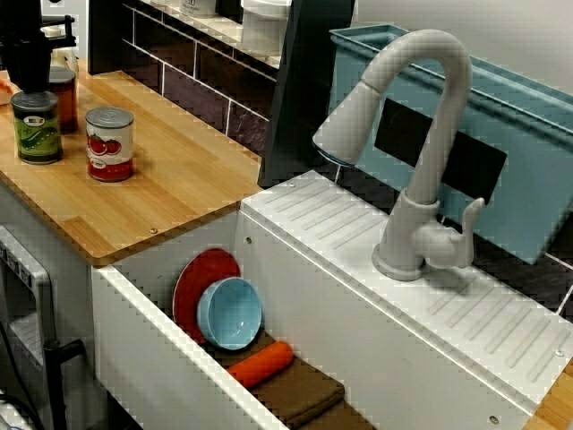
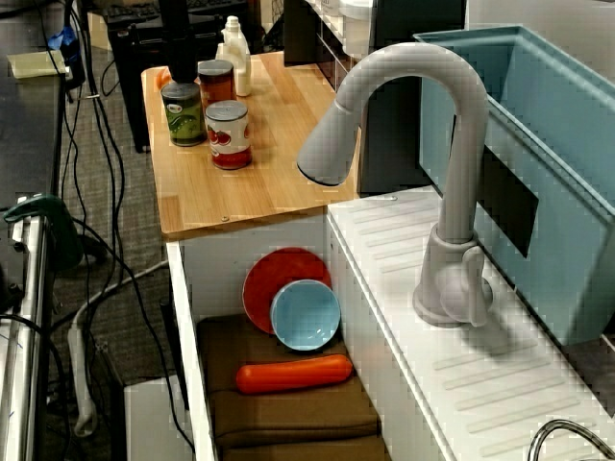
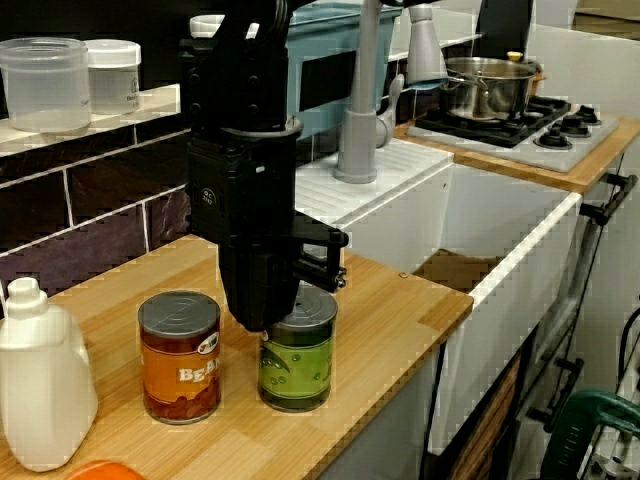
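Green-labelled cylindrical tin can (image 3: 297,362), standing on wooden counter (image 3: 390,312) beside orange-labelled tin can (image 3: 180,357): rigid, smooth-sided, likely weighty, best gripped across mid-body; black gripper (image 3: 267,318) at its lid, jaw spread indiscernible.
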Controlling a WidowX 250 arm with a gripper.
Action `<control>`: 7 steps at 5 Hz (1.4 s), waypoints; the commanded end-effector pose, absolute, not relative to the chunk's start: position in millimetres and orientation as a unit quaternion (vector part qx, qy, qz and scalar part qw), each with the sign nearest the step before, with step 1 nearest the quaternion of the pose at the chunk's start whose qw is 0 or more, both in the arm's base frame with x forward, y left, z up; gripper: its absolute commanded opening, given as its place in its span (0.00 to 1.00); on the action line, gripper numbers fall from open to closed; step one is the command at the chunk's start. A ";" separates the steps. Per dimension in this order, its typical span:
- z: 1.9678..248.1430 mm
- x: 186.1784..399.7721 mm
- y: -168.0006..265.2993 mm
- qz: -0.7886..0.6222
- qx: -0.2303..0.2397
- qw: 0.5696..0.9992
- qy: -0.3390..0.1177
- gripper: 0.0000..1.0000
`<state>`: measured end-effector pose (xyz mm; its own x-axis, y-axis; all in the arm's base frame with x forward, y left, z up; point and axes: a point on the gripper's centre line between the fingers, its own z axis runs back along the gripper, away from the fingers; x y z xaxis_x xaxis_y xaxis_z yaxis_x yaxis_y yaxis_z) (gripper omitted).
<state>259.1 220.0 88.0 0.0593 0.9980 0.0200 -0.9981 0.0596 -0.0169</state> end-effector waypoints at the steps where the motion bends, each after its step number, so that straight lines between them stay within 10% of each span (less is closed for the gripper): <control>1: 111.9 254.7 246.8 0.680 -0.007 0.733 -0.018 0.00; 7: 108.1 218.2 286.0 0.612 -0.017 0.788 -0.069 0.00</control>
